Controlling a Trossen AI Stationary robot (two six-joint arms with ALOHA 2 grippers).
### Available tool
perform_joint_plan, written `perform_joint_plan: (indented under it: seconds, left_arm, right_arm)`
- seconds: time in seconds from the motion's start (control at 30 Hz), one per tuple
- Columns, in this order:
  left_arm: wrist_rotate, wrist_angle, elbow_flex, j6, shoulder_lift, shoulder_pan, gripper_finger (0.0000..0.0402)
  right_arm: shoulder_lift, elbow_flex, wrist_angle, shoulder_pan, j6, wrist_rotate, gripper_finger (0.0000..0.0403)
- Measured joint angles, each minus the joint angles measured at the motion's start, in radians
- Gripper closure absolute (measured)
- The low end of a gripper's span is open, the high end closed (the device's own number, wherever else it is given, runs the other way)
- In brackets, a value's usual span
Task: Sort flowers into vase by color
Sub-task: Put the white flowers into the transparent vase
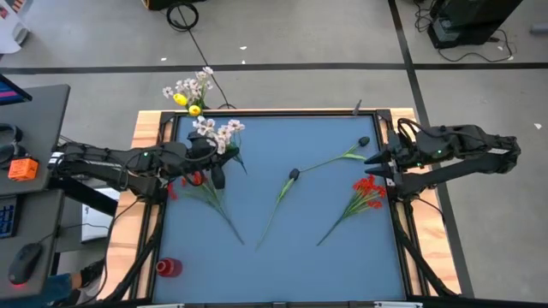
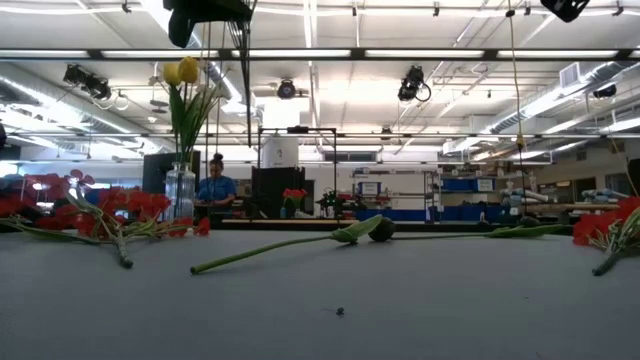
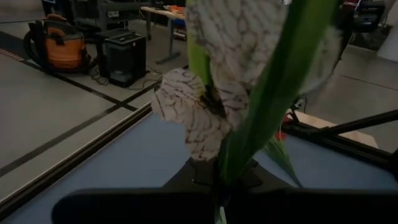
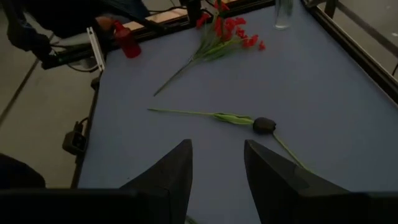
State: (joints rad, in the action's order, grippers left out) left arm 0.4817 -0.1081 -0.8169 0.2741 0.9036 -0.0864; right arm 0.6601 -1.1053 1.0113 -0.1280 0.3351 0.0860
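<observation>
- High view: my left gripper (image 1: 208, 152) is clamping the white sprig (image 1: 219, 133), carrying it toward the vase (image 2: 180, 190).
- Next I'm judging: stem-first lowering.
- My right gripper (image 1: 374, 160) is waiting, fingers spread, holding nothing.

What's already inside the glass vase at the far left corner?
The vase holds yellow tulips on green stems. In the high view, white blossoms show there too. The vase bottom is visible.

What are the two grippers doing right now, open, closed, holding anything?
Left gripper: closed on the white flower sprig, lifted over the table's left side.
Right gripper: open, holding nothing, at the table's right edge.
</observation>
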Motion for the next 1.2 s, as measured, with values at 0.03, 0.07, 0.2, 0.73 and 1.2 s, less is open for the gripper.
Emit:
perform_joint_plan:
  seconds: [0.03, 0.07, 0.2, 0.73, 1.2]
  left_arm:
    - [0.001, 0.000, 0.000, 0.000, 0.001, 0.000, 0.0394]
    - [0.002, 0.000, 0.000, 0.000, 0.005, 0.000, 0.0394]
    - [0.003, -0.004, 0.000, -0.026, 0.008, 0.012, 0.0394]
    - [-0.009, -0.044, 0.000, -0.130, -0.002, 0.046, 0.0394]
    - [-0.014, -0.076, -0.019, -0.177, -0.081, 0.203, 0.0394]
  right_arm:
    - [0.000, 0.000, 0.000, 0.000, -0.012, -0.002, 0.0250]
    - [0.000, 0.000, 0.000, 0.000, -0.021, -0.002, 0.0250]
    - [0.000, 0.000, 0.001, 0.000, -0.052, -0.002, 0.0250]
    - [-0.035, 0.000, 0.026, 0.000, -0.056, 0.025, 0.0250]
    - [-0.032, 0.000, 0.007, 0.000, -0.050, 0.024, 0.0250]
